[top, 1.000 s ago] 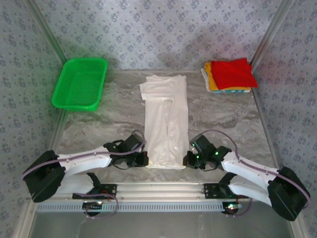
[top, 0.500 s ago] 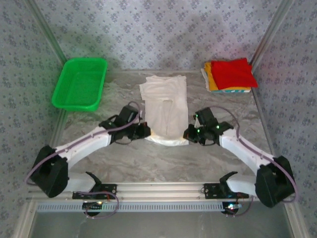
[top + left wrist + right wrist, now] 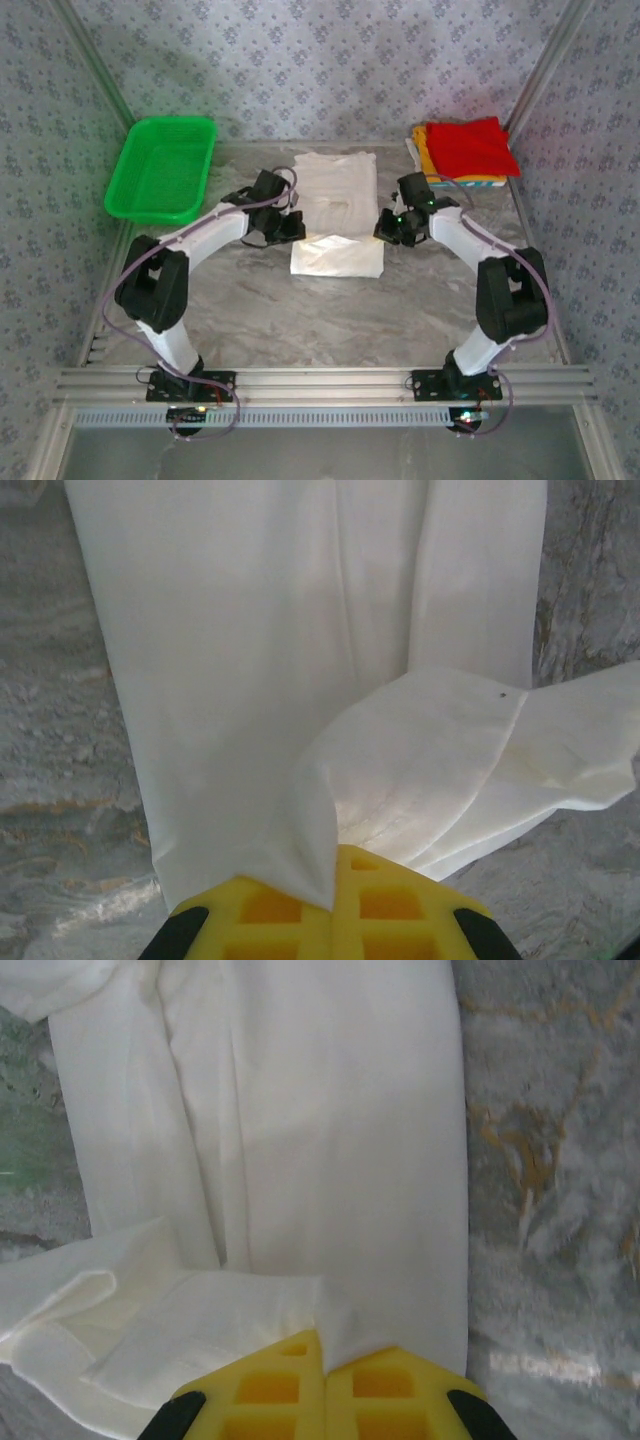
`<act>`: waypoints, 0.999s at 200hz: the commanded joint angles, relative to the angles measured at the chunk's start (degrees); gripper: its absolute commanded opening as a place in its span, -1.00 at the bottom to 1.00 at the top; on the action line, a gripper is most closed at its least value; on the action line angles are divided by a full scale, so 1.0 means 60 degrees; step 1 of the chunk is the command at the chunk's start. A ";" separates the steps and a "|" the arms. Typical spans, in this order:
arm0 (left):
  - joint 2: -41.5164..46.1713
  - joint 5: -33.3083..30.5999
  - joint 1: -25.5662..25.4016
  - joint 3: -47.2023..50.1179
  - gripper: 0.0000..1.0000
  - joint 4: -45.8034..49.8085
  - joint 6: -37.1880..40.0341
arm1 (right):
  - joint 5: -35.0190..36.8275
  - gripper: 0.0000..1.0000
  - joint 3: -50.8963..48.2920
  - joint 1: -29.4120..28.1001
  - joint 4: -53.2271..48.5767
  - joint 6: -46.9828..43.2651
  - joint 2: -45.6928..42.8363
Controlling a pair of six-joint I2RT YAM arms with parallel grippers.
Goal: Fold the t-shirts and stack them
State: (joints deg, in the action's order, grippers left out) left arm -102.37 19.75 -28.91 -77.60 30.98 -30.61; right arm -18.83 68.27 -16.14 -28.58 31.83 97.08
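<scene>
White t-shirt [image 3: 336, 190], hem in left tool [image 3: 334, 885] and right tool [image 3: 323, 1365] (both tight)

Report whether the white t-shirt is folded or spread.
Partly folded: the white t-shirt is a narrow strip, its near end doubled over itself, pinched by the left gripper and right gripper.

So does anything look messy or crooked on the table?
Nothing is spilled or torn. The white shirt is half folded: the left gripper and right gripper, jaws shut, pinch its hem, which sags wrinkled between them. On the far-right pile, the red shirt lies a bit crooked over the yellow shirt.
</scene>
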 commanded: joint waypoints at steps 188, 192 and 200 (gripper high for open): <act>-0.2058 -0.2588 0.0480 -0.4627 -0.04 0.1861 0.1652 | -0.0652 -0.14 0.4585 0.0773 -0.0769 -0.0899 0.2212; -0.1626 -0.2584 0.0390 -0.4078 -0.04 0.1474 0.1607 | -0.0764 -0.15 0.4112 0.0713 -0.0477 -0.0889 0.1912; -0.0973 -0.2456 0.0169 -0.2935 -0.07 0.0520 0.1484 | -0.1021 -0.20 0.3120 0.0603 0.0166 -0.0813 0.1332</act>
State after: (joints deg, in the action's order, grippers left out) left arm -120.53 7.55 -23.64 -108.25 41.87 -21.93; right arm -20.84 97.45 -10.90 -31.11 28.42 114.98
